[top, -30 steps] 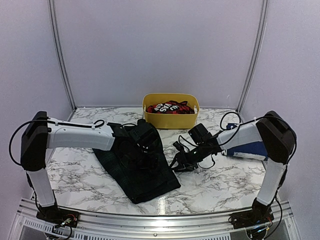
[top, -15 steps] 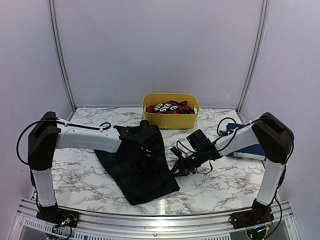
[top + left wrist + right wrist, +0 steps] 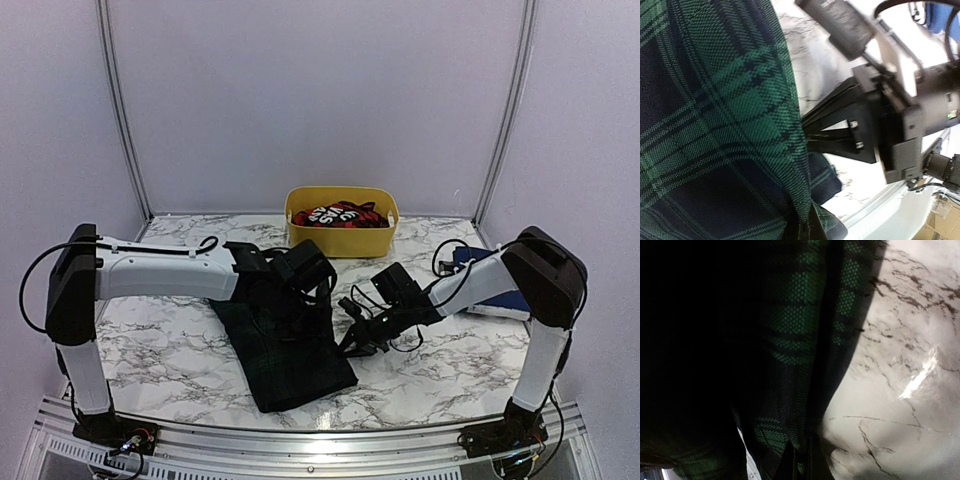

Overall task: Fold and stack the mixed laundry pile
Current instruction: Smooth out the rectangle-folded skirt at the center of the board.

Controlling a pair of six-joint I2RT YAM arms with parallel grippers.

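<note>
The dark green-navy tartan garment (image 3: 290,350) lies spread on the marble table (image 3: 160,340). My left gripper (image 3: 312,303) is shut on its right edge, and the left wrist view shows the cloth (image 3: 715,125) pinched at my left gripper (image 3: 807,227). My right gripper (image 3: 350,338) is shut on the same edge a little nearer, with the fabric (image 3: 790,340) caught at my right gripper (image 3: 802,460). The red-and-black checked garment (image 3: 340,214) sits in the yellow tub (image 3: 341,240). The plain navy blue garment (image 3: 506,300) lies at the far right, partly hidden by my right arm.
The yellow tub stands at the back centre against the wall. Both arms meet closely over the garment's right edge, and the right arm's black wrist (image 3: 900,115) fills the right part of the left wrist view. Cables (image 3: 450,245) loop near the right forearm. A metal rail (image 3: 320,450) runs along the near edge.
Both grippers have gone from open to shut on the tartan garment's right edge. The left arm has shifted right, and the cloth's upper part has bunched toward it.
</note>
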